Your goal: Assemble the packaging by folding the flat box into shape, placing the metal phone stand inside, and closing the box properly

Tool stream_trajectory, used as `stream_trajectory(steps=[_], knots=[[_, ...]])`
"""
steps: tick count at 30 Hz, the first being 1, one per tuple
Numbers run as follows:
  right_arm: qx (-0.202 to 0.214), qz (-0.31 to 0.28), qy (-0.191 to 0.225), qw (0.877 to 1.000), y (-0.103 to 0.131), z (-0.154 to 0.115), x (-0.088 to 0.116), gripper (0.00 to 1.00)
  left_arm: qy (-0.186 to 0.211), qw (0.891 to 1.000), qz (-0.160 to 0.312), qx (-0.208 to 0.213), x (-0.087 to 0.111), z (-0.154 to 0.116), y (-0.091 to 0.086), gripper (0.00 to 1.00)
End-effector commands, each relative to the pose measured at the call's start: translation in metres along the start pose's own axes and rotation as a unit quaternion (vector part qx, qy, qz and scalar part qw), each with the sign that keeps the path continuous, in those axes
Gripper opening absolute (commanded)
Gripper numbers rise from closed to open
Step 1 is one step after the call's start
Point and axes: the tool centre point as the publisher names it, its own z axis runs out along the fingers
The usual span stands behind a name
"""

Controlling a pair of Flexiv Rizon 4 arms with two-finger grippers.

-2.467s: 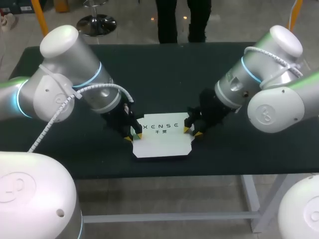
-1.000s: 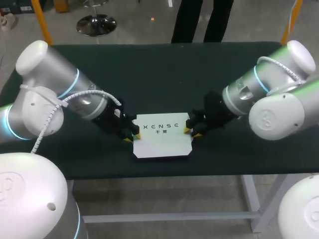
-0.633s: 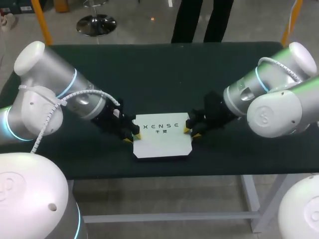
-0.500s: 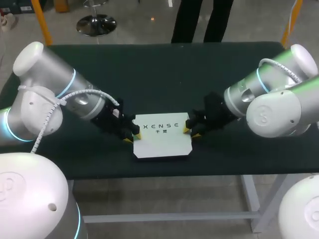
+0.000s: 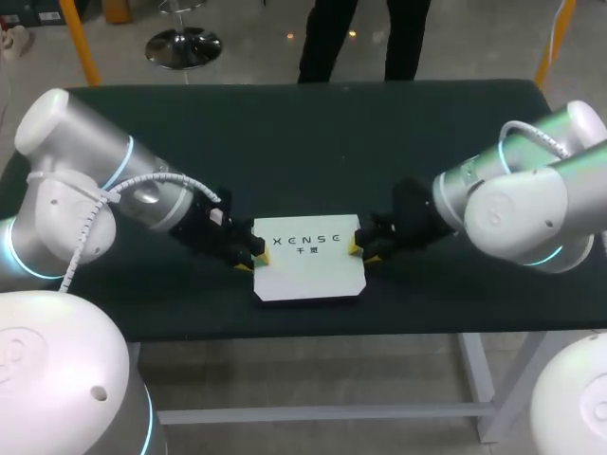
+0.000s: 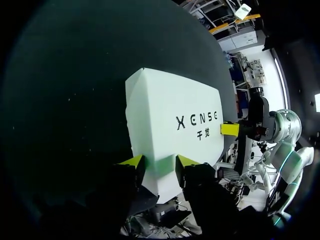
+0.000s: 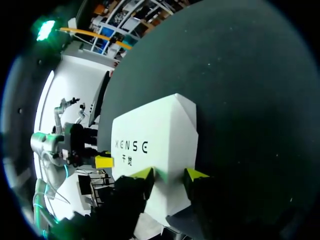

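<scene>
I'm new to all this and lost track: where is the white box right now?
In the head view the white box lies flat on the dark table, near the robot-side edge, midway between the left and right jaws.

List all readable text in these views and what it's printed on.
"XENSE": dark capitals across the top face of the white flat box, clear in all three views.
"千觉": two smaller characters centred just under that word on the same face. They are small, so this reading is less sure.
No other print can be read.
</scene>
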Motion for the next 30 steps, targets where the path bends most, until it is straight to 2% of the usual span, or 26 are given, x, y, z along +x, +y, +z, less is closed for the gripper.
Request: stream_trajectory(steps=[1, 16, 30], knots=[[0.002, -0.001, 0.015, 1.0, -0.001, 0.004, -0.002, 0.44, 0.004, 1.0, 0.0, 0.002, 0.001, 0.01, 0.001, 0.44], [-0.005, -0.01, 0.02, 1.0, -0.001, 0.006, 0.0, 0.44, 0.012, 1.0, 0.01, 0.023, 0.001, 0.008, 0.002, 0.45], [0.008, -0.012, 0.021, 1.0, 0.004, 0.003, 0.008, 0.44, 0.012, 1.0, 0.006, 0.01, 0.005, 0.003, -0.001, 0.41]])
